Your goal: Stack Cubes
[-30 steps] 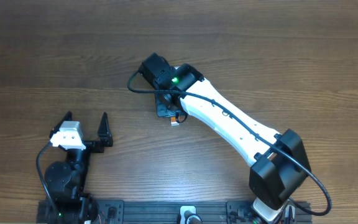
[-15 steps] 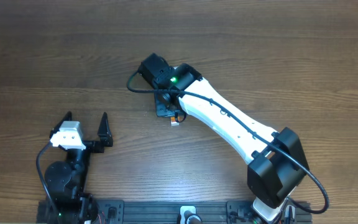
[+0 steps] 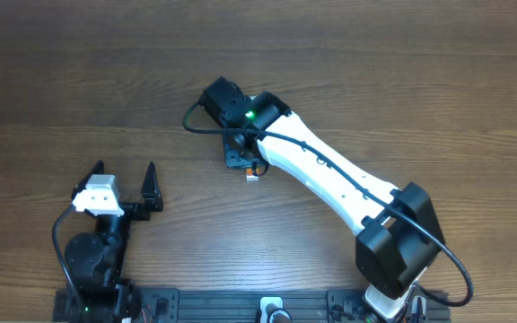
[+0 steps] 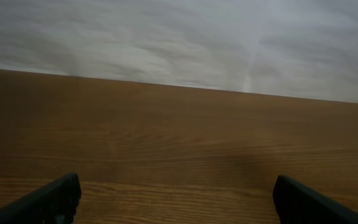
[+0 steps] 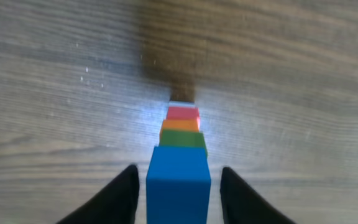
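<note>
At the left of the table, the left gripper rests wide open and empty. Mid-table, the right gripper straddles the blue cube that tops the stack. Its jaws stand just clear of the cube's sides, so stacking looks finished and only withdrawal seems left.

Blue, green, orange, red cubes

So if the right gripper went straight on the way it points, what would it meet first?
Probably the blue cube topping the stack, sitting between the right gripper's open fingers; depth is unclear.
</note>
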Controlling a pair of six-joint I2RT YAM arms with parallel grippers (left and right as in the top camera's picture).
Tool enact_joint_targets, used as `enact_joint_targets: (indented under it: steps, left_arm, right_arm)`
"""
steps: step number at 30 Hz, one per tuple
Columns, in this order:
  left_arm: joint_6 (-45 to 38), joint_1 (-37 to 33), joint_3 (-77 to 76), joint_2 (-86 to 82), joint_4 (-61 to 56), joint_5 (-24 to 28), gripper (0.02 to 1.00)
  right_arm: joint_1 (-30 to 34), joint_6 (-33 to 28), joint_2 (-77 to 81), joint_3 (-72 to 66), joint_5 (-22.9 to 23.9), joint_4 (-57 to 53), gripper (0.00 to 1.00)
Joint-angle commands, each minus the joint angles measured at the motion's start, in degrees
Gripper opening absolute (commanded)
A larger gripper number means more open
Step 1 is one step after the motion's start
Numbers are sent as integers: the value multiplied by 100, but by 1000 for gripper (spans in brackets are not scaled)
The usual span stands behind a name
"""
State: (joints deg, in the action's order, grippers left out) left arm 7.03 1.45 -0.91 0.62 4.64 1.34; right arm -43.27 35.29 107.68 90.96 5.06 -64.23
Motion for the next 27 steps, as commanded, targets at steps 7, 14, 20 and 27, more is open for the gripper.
enact_joint_targets:
  steps: [7, 14, 20, 27]
  left_arm:
    - [-103, -35, 46, -46, -20, 57, 998]
    - [-101, -35, 46, -46, -17, 57, 1000]
    - [-103, -35, 46, -46, -17, 57, 1000]
    - [-103, -35, 46, -46, -17, 57, 1000]
  right_arm:
    - [44, 7, 90, 44, 83, 17, 831]
    - [258, -63, 20, 98, 387, 216, 991]
    - [981, -817, -61, 463, 446, 546, 993]
    - [2356, -1703, -457, 732, 341, 507, 993]
